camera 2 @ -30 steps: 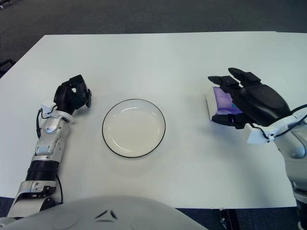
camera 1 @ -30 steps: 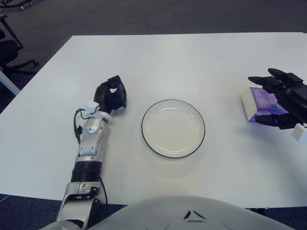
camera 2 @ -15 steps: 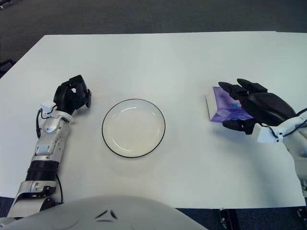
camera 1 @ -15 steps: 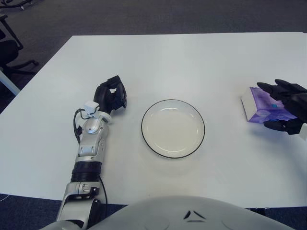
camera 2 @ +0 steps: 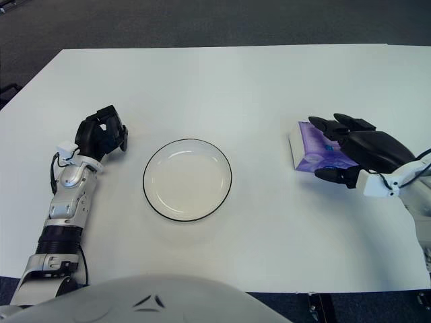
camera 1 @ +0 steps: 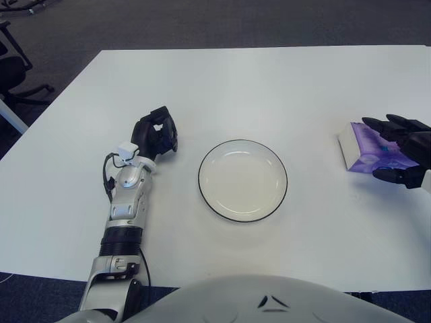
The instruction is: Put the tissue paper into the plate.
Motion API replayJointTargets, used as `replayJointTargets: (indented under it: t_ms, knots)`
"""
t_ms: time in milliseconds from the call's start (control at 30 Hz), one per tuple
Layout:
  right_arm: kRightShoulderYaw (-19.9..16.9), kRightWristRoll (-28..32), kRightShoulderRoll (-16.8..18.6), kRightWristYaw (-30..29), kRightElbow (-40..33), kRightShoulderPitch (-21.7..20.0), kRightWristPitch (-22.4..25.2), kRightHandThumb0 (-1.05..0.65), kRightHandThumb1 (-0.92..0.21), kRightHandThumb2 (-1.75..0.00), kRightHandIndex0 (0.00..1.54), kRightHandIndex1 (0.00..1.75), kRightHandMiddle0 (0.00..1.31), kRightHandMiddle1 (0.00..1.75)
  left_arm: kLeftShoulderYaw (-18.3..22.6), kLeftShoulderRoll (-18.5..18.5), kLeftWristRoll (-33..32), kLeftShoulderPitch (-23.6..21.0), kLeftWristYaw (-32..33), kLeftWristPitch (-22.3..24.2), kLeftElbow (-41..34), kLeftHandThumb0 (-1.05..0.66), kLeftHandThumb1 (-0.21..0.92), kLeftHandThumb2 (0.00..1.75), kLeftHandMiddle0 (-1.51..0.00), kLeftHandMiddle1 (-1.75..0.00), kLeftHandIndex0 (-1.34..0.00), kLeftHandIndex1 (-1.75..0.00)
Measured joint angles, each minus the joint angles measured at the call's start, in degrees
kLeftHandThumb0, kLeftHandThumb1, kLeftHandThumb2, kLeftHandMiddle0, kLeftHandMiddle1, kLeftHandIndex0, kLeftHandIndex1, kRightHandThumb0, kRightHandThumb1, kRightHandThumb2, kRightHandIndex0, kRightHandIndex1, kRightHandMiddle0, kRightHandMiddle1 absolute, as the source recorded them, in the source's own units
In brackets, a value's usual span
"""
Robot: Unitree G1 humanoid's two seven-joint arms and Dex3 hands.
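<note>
A purple and white tissue pack (camera 2: 311, 149) lies on the white table at the right. My right hand (camera 2: 360, 149) is at the pack's right end, with its fingers (camera 2: 337, 124) along the far side and its thumb (camera 2: 331, 175) by the near side, wide open. The pack rests on the table. A white plate (camera 2: 187, 179) with a dark rim sits empty in the middle, well left of the pack. My left hand (camera 2: 101, 138) rests on the table left of the plate, fingers curled and holding nothing.
The white table (camera 2: 222, 87) reaches to the far edge, with dark carpet beyond it. An office chair base (camera 1: 13, 67) stands off the table at the far left.
My right hand has drawn back to the right from over the pack, so more of the purple top shows. Its fingers now straddle the pack's right end. The left hand and plate have not moved.
</note>
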Motion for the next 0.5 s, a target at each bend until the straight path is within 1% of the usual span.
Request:
replayJointTargets:
  t_ms: [167,500]
  knots:
    - [1.4,-1.01,0.0,-0.01,0.31,-1.28,2.14,-1.05,-0.92,-0.42,0.0,0.0,0.0,0.0,0.0,-0.02,0.0,0.0,0.0,0.03,0.0,-0.4,0.66,1.02,-1.32,-1.75,-1.02,-1.75]
    - [4.9,-2.32,0.16,-1.74,2.17,-4.64,5.24,-1.05,-0.92,-0.43,0.0,0.0,0.0,0.0,0.08,-0.03,-0.01,0.04,0.0,0.14,0.01,-0.4,0.66,1.01,-1.33,-1.75,-1.03,-1.75]
